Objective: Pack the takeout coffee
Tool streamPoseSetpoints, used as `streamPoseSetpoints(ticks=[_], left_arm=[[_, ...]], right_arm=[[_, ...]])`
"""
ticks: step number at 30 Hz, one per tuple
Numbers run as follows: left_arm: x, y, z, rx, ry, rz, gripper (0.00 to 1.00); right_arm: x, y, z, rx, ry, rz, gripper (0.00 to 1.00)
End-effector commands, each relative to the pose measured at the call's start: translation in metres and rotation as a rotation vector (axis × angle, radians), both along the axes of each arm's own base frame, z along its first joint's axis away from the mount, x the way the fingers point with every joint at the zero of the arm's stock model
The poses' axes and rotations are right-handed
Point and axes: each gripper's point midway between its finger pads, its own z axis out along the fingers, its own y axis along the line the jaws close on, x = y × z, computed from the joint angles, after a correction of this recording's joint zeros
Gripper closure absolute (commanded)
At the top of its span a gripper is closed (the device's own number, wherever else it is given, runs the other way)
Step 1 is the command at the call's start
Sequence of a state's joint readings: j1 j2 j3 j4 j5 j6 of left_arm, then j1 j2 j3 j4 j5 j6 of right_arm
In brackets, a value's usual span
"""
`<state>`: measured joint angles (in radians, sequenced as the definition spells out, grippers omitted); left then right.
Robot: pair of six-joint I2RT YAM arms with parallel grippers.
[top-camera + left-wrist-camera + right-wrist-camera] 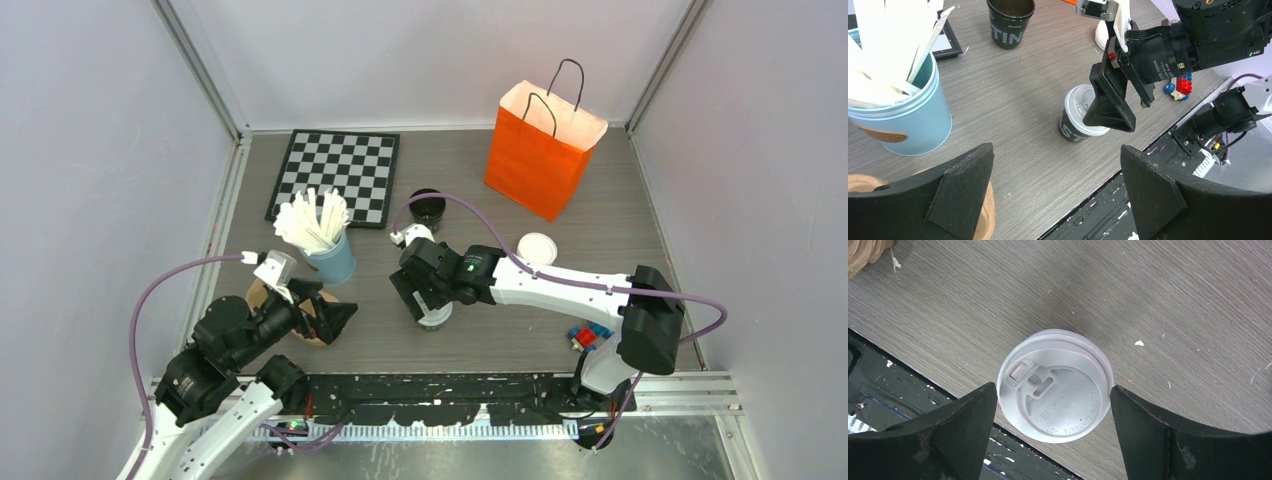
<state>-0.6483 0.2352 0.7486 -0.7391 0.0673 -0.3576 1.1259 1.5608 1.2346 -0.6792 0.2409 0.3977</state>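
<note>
Black paper with pale print, white-lidded: our capped cup (1055, 370) stands between the right gripper's (1052, 390) spread fingers. Beyond them we see an orange bag (540, 160). Beside the left gripper's (1057, 150) wide-spread, empty fingers stands a light-blue cup (913, 120), with an open black cup (1009, 22) farther off.

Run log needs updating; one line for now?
right gripper open, straddling lidded cup; left gripper open, empty; second cup unlidded; orange bag upright

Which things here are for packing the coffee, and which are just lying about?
For the job: lidded cup, open cup, loose lid, probably the orange bag.
Lying about: chessboard, blue cup, toy bricks.
</note>
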Motion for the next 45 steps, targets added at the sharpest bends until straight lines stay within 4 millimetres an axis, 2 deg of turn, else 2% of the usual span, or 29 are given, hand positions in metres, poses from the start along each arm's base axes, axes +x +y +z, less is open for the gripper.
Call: streamPoseSetpoints(ticks=[1,14,29,36,45], left_arm=[[0.002,0.001,0.0,0.015,-0.014,0.003,0.0],[0.003,0.001,0.0,0.017,-0.014,0.007,0.0],[0.003,0.001,-0.001,0.025,-0.012,0.003,0.0],[0.003,0.0,-0.001,0.022,-0.016,-0.002,0.0],[0.002,0.0,-0.001,0.021,-0.016,-0.007,0.0]], right_arm=[[0.002,0.007,0.006,0.023,-0.015,0.006,0.12],[-0.002,0.004,-0.004,-0.002,0.009,0.005,0.12],[0.0,-0.01,0.001,-0.022,0.003,-0.077,0.22],[0.004,-0.023,0.008,-0.003,-0.001,-0.154,0.23],[0.017,-0.059,0.017,0.03,0.008,-0.269,0.25]])
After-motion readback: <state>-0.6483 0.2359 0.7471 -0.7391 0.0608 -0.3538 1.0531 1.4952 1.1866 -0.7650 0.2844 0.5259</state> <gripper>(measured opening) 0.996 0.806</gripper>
